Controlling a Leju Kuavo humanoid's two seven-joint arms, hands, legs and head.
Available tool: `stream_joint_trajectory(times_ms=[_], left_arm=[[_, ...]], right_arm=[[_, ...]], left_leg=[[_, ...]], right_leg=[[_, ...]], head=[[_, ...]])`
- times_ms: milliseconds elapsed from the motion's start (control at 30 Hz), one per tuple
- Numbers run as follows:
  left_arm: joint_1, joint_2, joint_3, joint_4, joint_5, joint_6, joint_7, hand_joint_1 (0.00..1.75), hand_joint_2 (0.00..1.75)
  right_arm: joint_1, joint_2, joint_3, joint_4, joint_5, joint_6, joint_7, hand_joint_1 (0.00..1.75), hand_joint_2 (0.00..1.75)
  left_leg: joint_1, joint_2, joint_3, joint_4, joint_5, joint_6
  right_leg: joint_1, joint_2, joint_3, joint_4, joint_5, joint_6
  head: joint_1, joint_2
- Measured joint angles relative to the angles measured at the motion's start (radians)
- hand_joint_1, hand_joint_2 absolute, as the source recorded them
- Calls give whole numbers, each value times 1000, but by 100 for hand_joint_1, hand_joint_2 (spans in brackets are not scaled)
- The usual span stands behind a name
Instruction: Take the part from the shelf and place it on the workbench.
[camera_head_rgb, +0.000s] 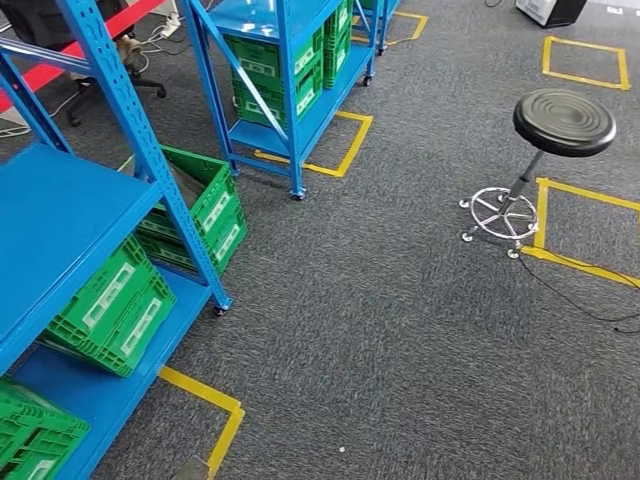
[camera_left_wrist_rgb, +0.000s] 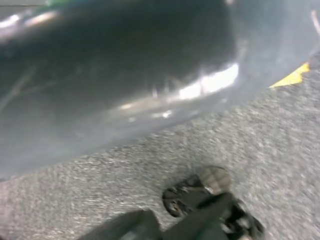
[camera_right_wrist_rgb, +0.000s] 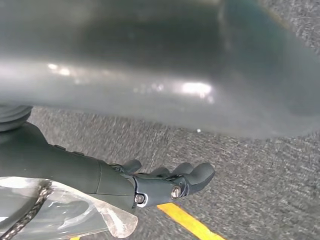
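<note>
Both arms hang by the robot's sides over the carpet, since the blue shelf (camera_head_rgb: 68, 215) isn't within reach; right hand (camera_right_wrist_rgb: 166, 182) loosely spread, empty; left hand (camera_left_wrist_rgb: 211, 205) too blurred, cannot tell.

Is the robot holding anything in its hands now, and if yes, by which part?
The right hand holds nothing; its fingers lie stretched out above the carpet. The left hand is blurred, so its hold cannot be told.

This looks like a workshop or storeroom floor: blue steel shelving (camera_head_rgb: 68, 215) on casters holds green plastic crates (camera_head_rgb: 113, 305), grey carpet (camera_head_rgb: 392, 340) carries yellow tape squares (camera_head_rgb: 585, 60) marking stations, and a black round work stool (camera_head_rgb: 562, 122) stands nearby.
</note>
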Motion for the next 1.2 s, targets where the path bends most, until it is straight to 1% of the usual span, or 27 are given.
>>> stream_joint_trajectory(times_ms=[33,100,167,200,233,267,333,400,467,500,567,600,633,700,733,767,800,833,867,933,967,1000,1033,1100,1133,1167,1200], left_arm=[[2,0,-1,-3,0,0,2,0,0],[1,-1,-4,-8,1,-2,7,0,0],[0,-2,-5,-11,1,-4,10,0,0],[2,-3,-5,-11,1,-4,10,0,0],[3,-4,-6,-11,1,-4,11,0,0],[4,-4,-6,-11,1,-4,12,0,0],[3,-5,-10,-14,0,-4,12,0,0],[2,-6,-13,-17,-1,-3,12,0,0],[4,-6,-16,-18,-1,-2,13,0,0],[7,-5,-17,-18,-1,-1,13,0,0],[8,-4,-19,-18,-2,1,14,0,0],[6,-4,-21,-18,-2,1,14,0,0],[4,-4,-22,-18,-2,1,15,0,0],[5,-4,-25,-19,-2,1,15,0,0],[7,-4,-27,-19,-2,1,15,0,0],[8,-5,-28,-19,-2,1,15,0,0],[9,-4,-29,-19,-2,2,16,0,0],[10,-4,-29,-19,-2,2,16,0,0],[9,-4,-29,-19,-2,3,16,0,0],[5,-5,-31,-19,-2,7,16,0,0],[4,-5,-32,-19,-2,9,16,0,0],[4,-6,-33,-20,-2,11,17,0,0],[7,-6,-34,-20,-2,12,17,0,0],[9,-6,-34,-21,-1,16,18,0,0],[8,-6,-35,-21,-1,17,18,0,0],[6,-7,-35,-21,-1,18,18,0,0],[4,-8,-36,-21,-2,18,18,0,0]], right_arm=[[-1,0,-2,0,4,0,-2,0,0],[-1,-1,-7,-1,9,0,-3,0,0],[-1,-1,-12,-1,14,0,-4,0,0],[0,-1,-14,-1,17,0,-4,0,0],[0,-1,-15,-1,19,0,-5,0,0],[0,-1,-17,-1,21,0,-6,0,0],[0,-1,-19,-1,25,0,-9,0,0],[-1,-1,-23,-1,31,-1,-11,0,0],[-3,-1,-27,-1,37,-1,-12,0,0],[-3,0,-29,-1,40,-2,-13,0,0],[-4,2,-32,-1,45,-1,-16,0,0],[-4,2,-34,-1,48,-1,-17,0,0],[-3,2,-36,-1,51,-1,-18,0,0],[-3,2,-40,-1,56,0,-20,0,0],[-4,2,-42,-1,58,0,-21,0,0],[-4,2,-43,-1,60,0,-21,0,0],[-5,2,-45,-1,61,0,-21,0,0],[-6,2,-46,-1,62,0,-22,0,0],[-7,2,-47,-1,62,0,-22,0,0],[-9,2,-52,-1,64,0,-23,0,0],[-10,2,-53,-1,65,0,-24,0,0],[-12,2,-55,-1,67,0,-25,0,0],[-14,2,-56,-1,69,0,-25,0,0],[-18,2,-59,-1,71,-1,-27,0,0],[-18,2,-60,-1,72,-1,-28,0,0],[-18,2,-62,-1,72,-1,-28,0,0],[-17,2,-64,-1,73,-2,-28,0,0]], left_leg=[[1,-9,0,-3,3,8],[1,-29,-1,-6,7,18],[-2,-52,-3,-5,8,22],[-4,-63,-3,-4,8,22],[-5,-76,-2,-3,7,23],[-6,-89,0,-1,6,22],[-8,-115,-1,5,2,17],[-7,-138,-10,10,1,7],[-2,-161,-19,11,4,-5],[-1,-156,-22,16,1,-11],[-3,-113,-44,67,-31,-22],[-3,-83,-70,122,-61,-27],[-2,-64,-102,191,-94,-31],[2,-51,-156,301,-132,-37],[3,-49,-161,312,-126,-38],[4,-46,-148,287,-102,-38],[4,-40,-120,231,-66,-36],[3,-25,-86,163,-30,-33],[-2,1,-56,102,-5,-28],[-12,41,-27,36,5,-14],[-16,45,-26,31,-1,-8],[-16,34,-27,27,-3,-2],[-14,23,-26,26,-2,3],[-9,0,-22,19,0,14],[-6,-12,-20,18,0,19],[-6,-24,-19,18,-1,23],[-6,-37,-19,18,-2,26]], right_leg=[[-3,19,-10,21,-17,4],[-5,71,-63,132,-76,6],[-4,94,-135,269,-123,5],[-3,97,-156,301,-122,3],[-3,100,-156,288,-98,0],[-3,107,-139,238,-58,-3],[-7,155,-82,98,11,-10],[-9,193,-49,30,24,-11],[-7,181,-41,25,21,-15],[-8,169,-40,22,22,-19],[-10,141,-35,17,22,-29],[-9,124,-33,17,20,-34],[-8,108,-31,17,18,-37],[-5,76,-28,17,12,-39],[-5,62,-26,17,9,-39],[-4,50,-22,17,6,-38],[-4,39,-16,17,2,-37],[-3,28,-11,17,-2,-35],[-1,19,-7,18,-7,-31],[5,0,-2,20,-16,-21],[7,-9,-1,21,-19,-16],[8,-21,4,21,-21,-11],[7,-18,4,23,-26,-6],[2,29,-13,63,-54,3],[-1,62,-43,119,-80,6],[-2,84,-82,190,-109,7],[-2,93,-125,260,-131,9]], head=[[2,0],[9,0],[11,0],[11,0],[10,0],[10,0],[10,0],[10,0],[10,0],[9,0],[3,0],[1,0],[-2,0],[-2,0],[-2,0],[-2,0],[-2,0],[-2,0],[-2,0],[-1,0],[1,0],[2,0],[4,0],[8,0],[10,0],[12,0],[13,0]])
